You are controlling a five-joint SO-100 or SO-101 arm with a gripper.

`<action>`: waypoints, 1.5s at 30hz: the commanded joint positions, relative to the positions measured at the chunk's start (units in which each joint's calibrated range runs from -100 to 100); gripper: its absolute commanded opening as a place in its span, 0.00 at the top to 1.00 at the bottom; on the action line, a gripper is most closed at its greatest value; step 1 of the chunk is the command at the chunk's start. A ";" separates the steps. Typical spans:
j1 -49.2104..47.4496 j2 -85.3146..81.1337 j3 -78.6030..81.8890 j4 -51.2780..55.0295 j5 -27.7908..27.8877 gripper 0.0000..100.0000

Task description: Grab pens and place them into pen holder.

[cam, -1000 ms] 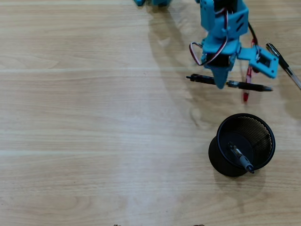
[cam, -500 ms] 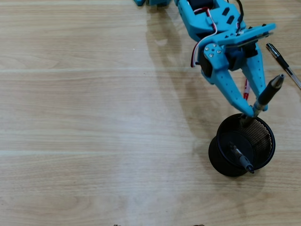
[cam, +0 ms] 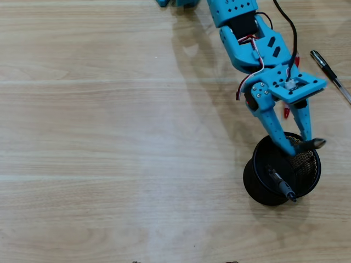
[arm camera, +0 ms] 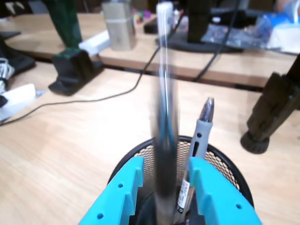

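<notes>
the blue gripper [cam: 300, 143] is poised right over the black mesh pen holder [cam: 258, 186], and in the wrist view a blurred pen [arm camera: 164, 117] stands upright in the gap between its two fingers [arm camera: 119, 194], lower end down inside the cup. the blur suggests the pen is moving, so i cannot tell whether the fingers are clamped on it or have just let it go. a grey pen [arm camera: 200, 129] leans inside the holder already, and from above another pen [cam: 331, 75] lies on the wooden table [cam: 109, 137] well off toward the upper right. to my eye the step is the drop itself: keep the fingers centred over the opening, open them cleanly, then lift straight up so the tips don't clip the rim or the leaning pen and tip the cup.
</notes>
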 commanded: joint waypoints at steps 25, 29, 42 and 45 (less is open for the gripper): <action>-7.03 -37.85 -5.61 84.13 22.93 0.87; -8.33 -37.34 -5.15 104.42 10.07 0.86; -21.39 -22.89 -1.80 89.12 -18.21 0.78; -21.71 -18.91 -0.63 83.79 -19.30 0.78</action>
